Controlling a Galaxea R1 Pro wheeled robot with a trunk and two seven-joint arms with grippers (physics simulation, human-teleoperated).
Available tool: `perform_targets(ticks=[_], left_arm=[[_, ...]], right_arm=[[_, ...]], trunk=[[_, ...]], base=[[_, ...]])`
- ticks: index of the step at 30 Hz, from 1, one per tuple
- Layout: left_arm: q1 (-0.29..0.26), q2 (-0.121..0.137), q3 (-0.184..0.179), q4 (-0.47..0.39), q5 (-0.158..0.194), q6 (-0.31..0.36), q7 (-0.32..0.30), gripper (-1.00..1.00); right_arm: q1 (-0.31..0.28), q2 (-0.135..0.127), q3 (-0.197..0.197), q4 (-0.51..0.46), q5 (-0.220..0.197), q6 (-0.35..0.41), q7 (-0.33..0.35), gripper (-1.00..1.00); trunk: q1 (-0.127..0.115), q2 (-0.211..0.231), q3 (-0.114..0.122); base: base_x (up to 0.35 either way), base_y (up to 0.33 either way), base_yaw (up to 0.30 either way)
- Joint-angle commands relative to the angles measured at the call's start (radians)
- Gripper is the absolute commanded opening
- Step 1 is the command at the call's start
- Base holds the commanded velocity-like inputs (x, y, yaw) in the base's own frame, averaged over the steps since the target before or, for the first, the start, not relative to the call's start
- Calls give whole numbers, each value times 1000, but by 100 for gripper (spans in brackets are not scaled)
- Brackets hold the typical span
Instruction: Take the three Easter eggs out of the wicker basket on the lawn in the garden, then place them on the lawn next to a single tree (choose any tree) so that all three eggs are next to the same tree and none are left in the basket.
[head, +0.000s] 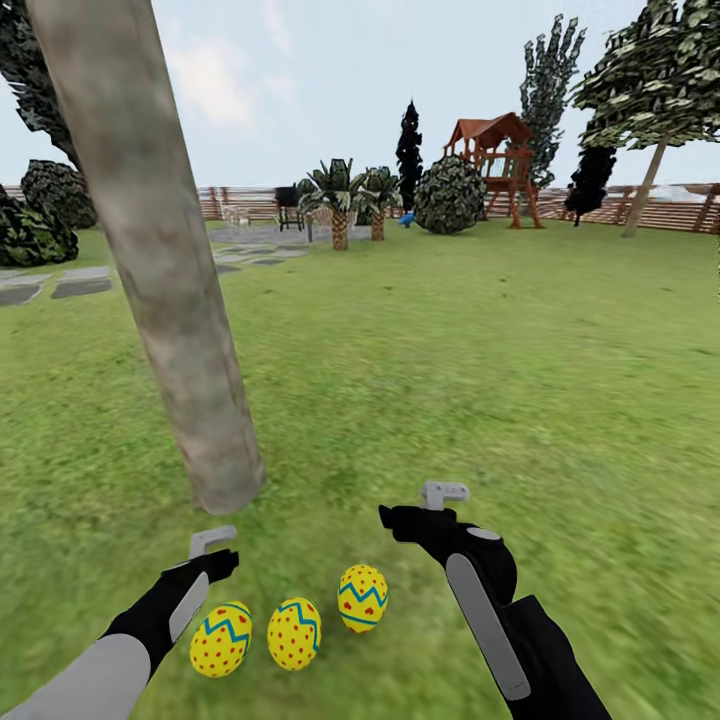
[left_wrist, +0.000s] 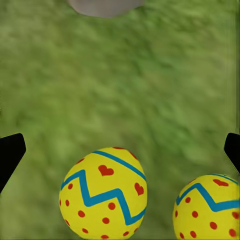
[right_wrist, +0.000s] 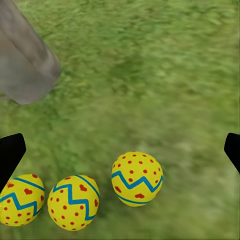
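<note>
Three yellow Easter eggs with red dots and blue zigzag bands lie in a row on the lawn (head: 480, 380) just in front of the tree (head: 175, 300) trunk's base: left egg (head: 221, 639), middle egg (head: 295, 633), right egg (head: 363, 598). My left gripper (head: 215, 552) hovers open just above the left egg (left_wrist: 104, 194), holding nothing. Open and empty too, my right gripper (head: 412, 508) hangs to the right of the eggs (right_wrist: 136, 178), over open grass. The wicker basket is out of view.
Open grass stretches ahead and to the right. A grey stepping-stone path (head: 80, 283) lies far left near dark bushes (head: 35, 225). Short palms (head: 340, 200), a round bush (head: 450, 195), a red playset (head: 497, 165), another tree (head: 650, 110) and a wooden fence (head: 670, 210) stand far off.
</note>
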Motion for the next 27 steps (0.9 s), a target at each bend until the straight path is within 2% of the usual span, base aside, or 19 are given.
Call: perform_targets(ticks=[1, 27], left_arm=[[0, 1, -3, -2, 8, 5, 6, 100], [0, 1, -4, -2, 4, 3, 9, 100]], right_arm=[[-1, 0, 1, -1, -10, 2, -10, 100], [-1, 0, 1, -1, -10, 2, -10, 100]], trunk=[[-1, 0, 3], [-12, 6, 104]], base=[[0, 0, 0], [0, 0, 0]])
